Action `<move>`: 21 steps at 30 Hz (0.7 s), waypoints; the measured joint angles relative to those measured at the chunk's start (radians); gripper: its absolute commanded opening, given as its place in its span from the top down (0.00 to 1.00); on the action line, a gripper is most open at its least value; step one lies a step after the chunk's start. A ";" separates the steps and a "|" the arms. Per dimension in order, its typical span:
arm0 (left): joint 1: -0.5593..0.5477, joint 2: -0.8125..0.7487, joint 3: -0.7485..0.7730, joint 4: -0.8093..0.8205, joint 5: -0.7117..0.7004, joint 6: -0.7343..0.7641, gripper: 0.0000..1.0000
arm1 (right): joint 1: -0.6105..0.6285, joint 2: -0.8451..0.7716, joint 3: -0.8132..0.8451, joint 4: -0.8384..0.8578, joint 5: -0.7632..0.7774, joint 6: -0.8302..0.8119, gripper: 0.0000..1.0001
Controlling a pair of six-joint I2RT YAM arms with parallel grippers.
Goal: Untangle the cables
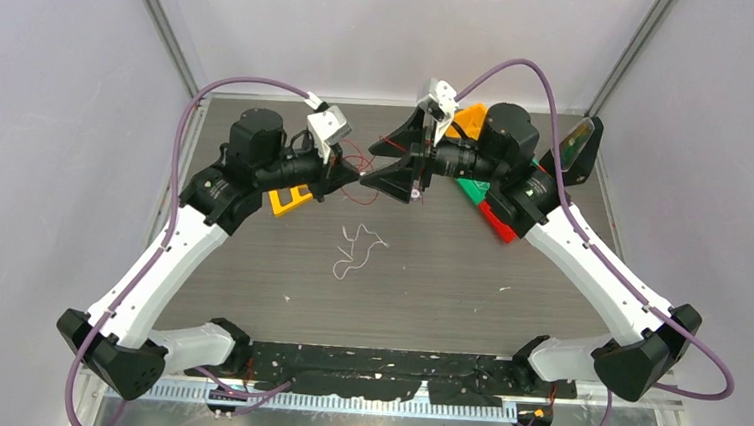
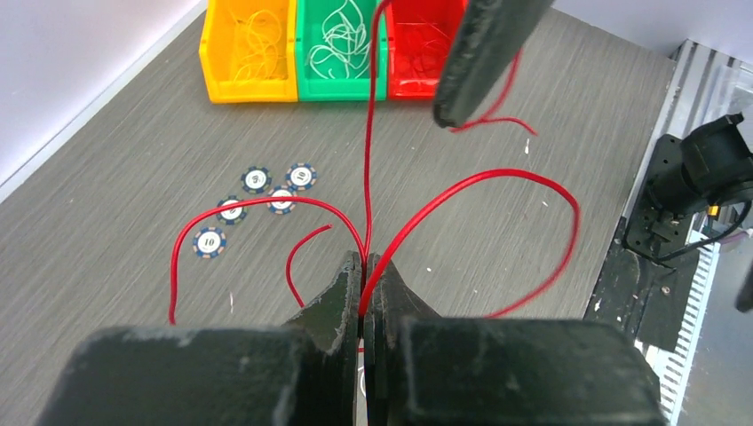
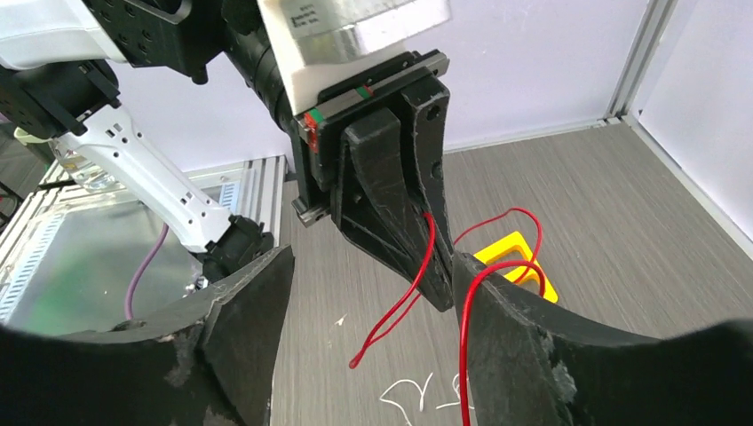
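Note:
A red cable hangs in loops above the table. My left gripper is shut on it, with strands running up and out to both sides from between the closed fingertips. From above, the left gripper and the right gripper meet tip to tip over the table's far middle. My right gripper is open; one strand of the red cable is draped over its right finger. A white cable lies loose on the table below; it also shows in the right wrist view.
A yellow bin, a green bin and a red bin stand in a row, each holding cables. Several poker chips lie on the table. A yellow frame lies under the left arm.

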 measured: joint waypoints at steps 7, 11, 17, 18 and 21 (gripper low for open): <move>0.000 -0.012 -0.005 0.041 0.052 0.028 1.00 | 0.000 0.042 0.082 -0.140 0.046 -0.059 0.39; -0.008 -0.012 -0.005 0.045 0.061 0.054 1.00 | 0.000 0.083 0.127 -0.222 0.098 -0.110 0.73; -0.018 -0.012 -0.005 0.043 0.097 0.105 0.91 | -0.006 0.091 0.134 -0.335 0.173 -0.188 0.95; -0.018 -0.011 -0.005 0.041 0.115 0.113 0.77 | -0.010 0.090 0.134 -0.352 0.179 -0.202 0.95; -0.019 -0.005 0.003 0.023 0.174 0.137 0.46 | -0.050 0.081 0.134 -0.398 0.187 -0.231 0.94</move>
